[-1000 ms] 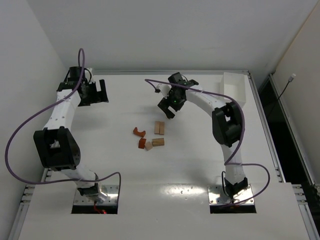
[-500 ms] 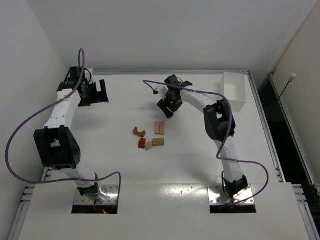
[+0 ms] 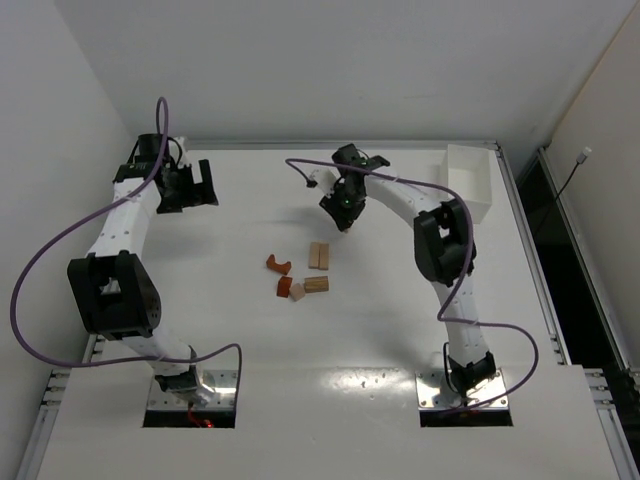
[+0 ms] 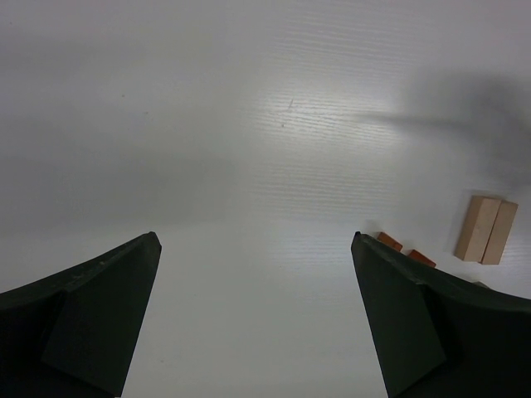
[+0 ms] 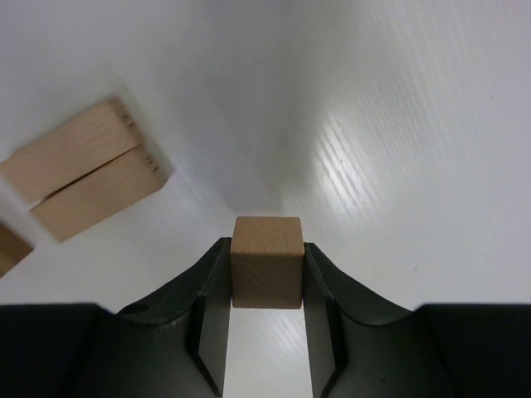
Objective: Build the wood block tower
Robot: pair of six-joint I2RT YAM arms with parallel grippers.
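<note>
My right gripper point(image 5: 265, 245) is shut on a pale tan wooden cube point(image 5: 266, 261), one finger on each side of it. From above, this gripper point(image 3: 343, 214) points down at the table behind the other wood blocks. Two tan rectangular blocks point(image 3: 319, 256) lie side by side, also seen in the right wrist view point(image 5: 83, 170). Nearer lie a reddish-orange arch point(image 3: 278, 265), a reddish-orange cube point(image 3: 285, 287), a pale piece point(image 3: 297, 291) and a tan block point(image 3: 316, 284). My left gripper point(image 3: 203, 185) hangs open and empty at the far left point(image 4: 255, 240). No tower is in view.
A white rectangular box point(image 3: 468, 180) stands at the table's far right corner. The left wrist view shows the tan pair point(image 4: 485, 230) and two reddish-orange pieces point(image 4: 390, 241) off to its right. Purple cables loop from both arms.
My right gripper's fingers have closed in from wide open onto the tan cube, and that arm's elbow has shifted. The left arm has not moved.
</note>
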